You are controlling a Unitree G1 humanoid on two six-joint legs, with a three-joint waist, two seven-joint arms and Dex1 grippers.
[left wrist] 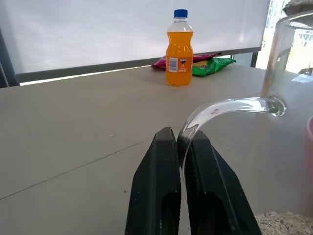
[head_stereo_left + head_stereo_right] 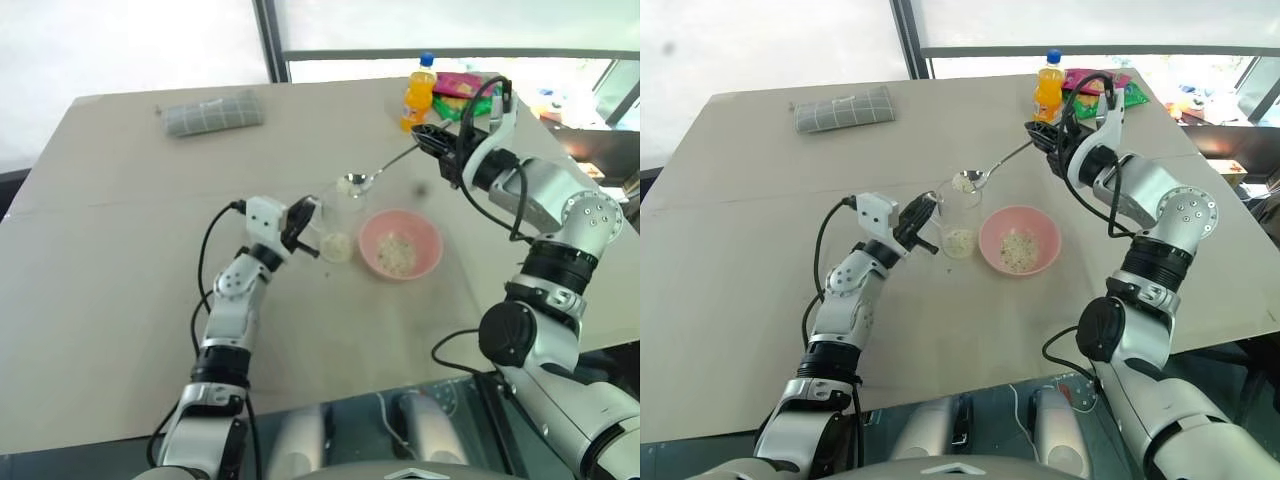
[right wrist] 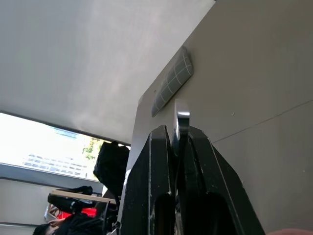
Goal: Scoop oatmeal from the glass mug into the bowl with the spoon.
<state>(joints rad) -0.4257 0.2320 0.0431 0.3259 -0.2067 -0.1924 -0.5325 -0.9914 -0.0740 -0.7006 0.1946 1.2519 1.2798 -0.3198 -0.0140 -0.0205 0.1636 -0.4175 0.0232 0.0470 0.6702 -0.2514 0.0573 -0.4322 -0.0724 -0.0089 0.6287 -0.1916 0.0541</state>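
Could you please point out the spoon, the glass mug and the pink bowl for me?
spoon (image 2: 967, 181), right eye view, on its rounded bowl above the mug.
glass mug (image 2: 959, 222), right eye view, on its clear side wall.
pink bowl (image 2: 1043, 228), right eye view, on its inner wall.

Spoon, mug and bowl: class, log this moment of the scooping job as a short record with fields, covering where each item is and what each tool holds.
left tool: shut on the glass mug's handle
glass mug: upright on the table, beside the bowl, some oatmeal in its bottom
right tool: shut on the spoon's handle
spoon: loaded, its rounded end over the mug's mouth
bowl: pink, already holds flakes
orange bottle: at the far edge
folded cloth: far left of the table
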